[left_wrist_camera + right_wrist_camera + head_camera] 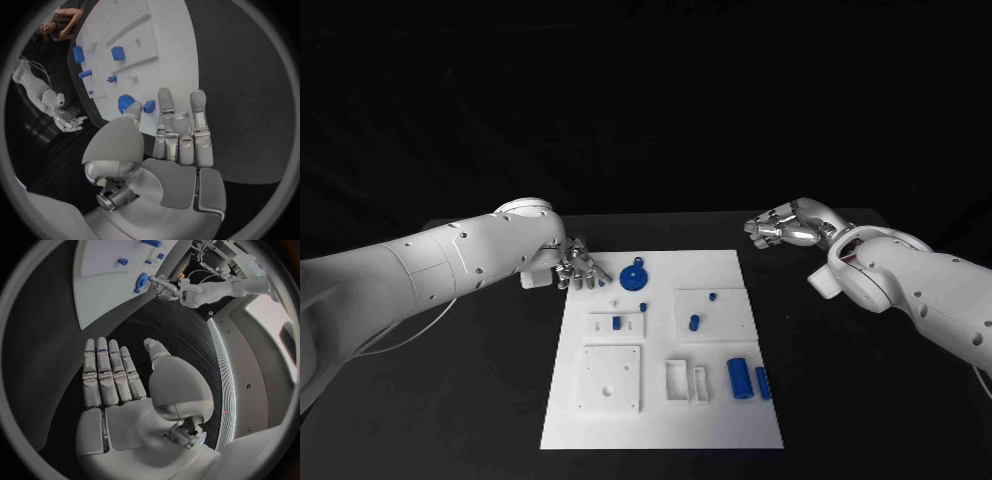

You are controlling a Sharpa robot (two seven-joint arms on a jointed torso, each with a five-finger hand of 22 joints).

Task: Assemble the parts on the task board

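The white task board point(661, 420) lies mid-table. A round blue part point(635, 276) lies near its far left corner, with small blue pieces point(694, 322) in the middle and two blue cylinders point(737, 376) towards the right edge. My left hand point(578, 268) hovers at the board's far left edge, fingers straight and apart, holding nothing. In the left wrist view, the round part point(125, 103) and a small blue piece point(149, 106) lie just past the thumb of that hand point(181, 140). My right hand point(783, 228) is off the board's far right corner, flat and empty point(109, 377).
The board carries raised white blocks: a square plate point(612, 378) near left, slotted pieces point(685, 380) beside it, and a flat plate at the right edge. Black table point(862, 400) surrounds the board on all sides.
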